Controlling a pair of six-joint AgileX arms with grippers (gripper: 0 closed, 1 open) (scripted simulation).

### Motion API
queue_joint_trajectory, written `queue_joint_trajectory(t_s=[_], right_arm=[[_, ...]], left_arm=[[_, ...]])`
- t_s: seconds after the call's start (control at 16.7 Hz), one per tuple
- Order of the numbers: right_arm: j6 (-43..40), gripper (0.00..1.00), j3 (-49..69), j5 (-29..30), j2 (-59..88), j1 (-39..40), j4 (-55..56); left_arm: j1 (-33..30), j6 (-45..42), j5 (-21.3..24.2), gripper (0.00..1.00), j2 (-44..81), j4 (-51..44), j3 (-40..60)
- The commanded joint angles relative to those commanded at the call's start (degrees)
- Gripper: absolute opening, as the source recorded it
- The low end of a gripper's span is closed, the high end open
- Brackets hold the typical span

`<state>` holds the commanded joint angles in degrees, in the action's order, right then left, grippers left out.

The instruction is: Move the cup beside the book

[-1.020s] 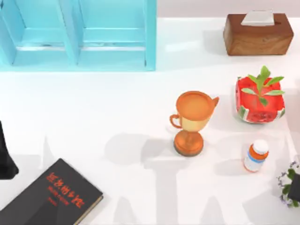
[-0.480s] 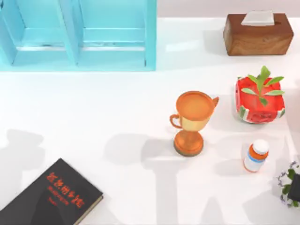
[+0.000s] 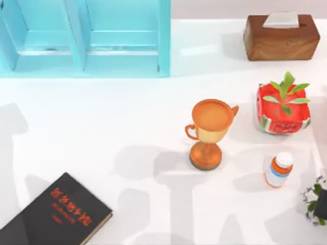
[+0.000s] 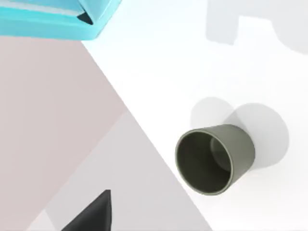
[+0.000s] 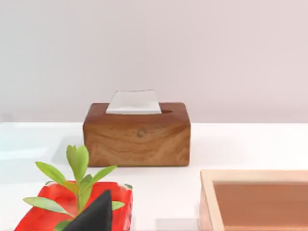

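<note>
A dark fingertip of the left gripper (image 4: pixel 91 216) is seen in its wrist view; whether it is open cannot be told. The cup (image 4: pixel 214 159) stands upright near the table edge. The book (image 3: pixel 53 214) lies at the top view's lower left.

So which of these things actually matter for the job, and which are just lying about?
Job:
cup, upright near the table edge
book, lying flat at the top view's lower left

Lying about:
orange goblet
pill bottle
red plant pot
tissue box
blue shelf
wooden tray
</note>
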<state>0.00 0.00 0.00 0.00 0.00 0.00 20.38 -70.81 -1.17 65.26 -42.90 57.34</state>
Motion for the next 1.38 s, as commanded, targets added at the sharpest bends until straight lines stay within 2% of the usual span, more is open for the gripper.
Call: queue_joint_trajectory(t_s=[0.36, 0.66, 0.84, 1.08, 1.38], right_arm=[[0.0, 1.0, 0.0, 0.0, 0.0, 0.0, 0.0], [0.0, 1.0, 0.0, 0.0, 0.0, 0.0, 0.0], [0.0, 1.0, 0.0, 0.0, 0.0, 0.0, 0.0], [0.0, 1.0, 0.0, 0.0, 0.0, 0.0, 0.0], [0.0, 1.0, 0.0, 0.0, 0.0, 0.0, 0.0]], left_arm=[[7.7, -31.2, 0.6, 1.0, 28.4, -18.6, 24.8], [12.0, -49.1, 1.1, 1.0, 44.8, -29.5, 39.1], [13.2, -53.9, 1.3, 1.0, 49.2, -32.4, 42.9], [13.3, -54.4, 1.3, 1.0, 49.6, -32.7, 43.3], [13.1, -54.2, 1.3, 1.0, 50.5, -28.4, 39.5]])
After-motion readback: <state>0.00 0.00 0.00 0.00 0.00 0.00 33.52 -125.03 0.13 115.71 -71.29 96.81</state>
